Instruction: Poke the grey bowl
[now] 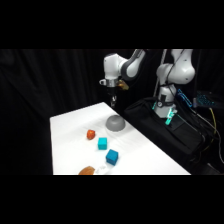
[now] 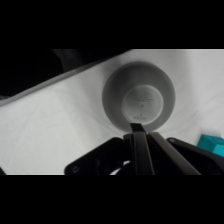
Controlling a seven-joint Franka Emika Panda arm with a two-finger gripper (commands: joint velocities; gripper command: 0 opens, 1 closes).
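One grey bowl (image 1: 116, 123) sits upside down on the white table (image 1: 70, 145), its flat base ring facing up, near the table's far edge. Using the bowl as the landmark: a small orange-red lump (image 1: 91, 134) lies just beside it on the camera side, a teal cube (image 1: 102, 143) sits a little further toward the camera, a darker blue cube (image 1: 112, 157) lies beyond that, and another orange lump (image 1: 87, 171) rests well apart from the bowl at the table's near edge.

The white arm's gripper (image 1: 114, 100) hangs above the bowl's far side — apart from it, not touching. In the wrist view the bowl (image 2: 139, 100) fills the middle of the picture, and the gripper (image 2: 138, 131) appears clenched, its two dark fingers (image 2: 141, 150) pressed together into a single narrow tip that points at the bowl's near rim. A corner of a teal cube (image 2: 214, 144) shows to the bowl's right.

The step in hand looks like the descent toward the poke, with contact not yet made. To do it well, keep the fingers together as one blunt point, line the tip over the flat base ring rather than the sloping side — a touch on the slope would likely slide the bowl — and come straight down gently, stopping at first contact.
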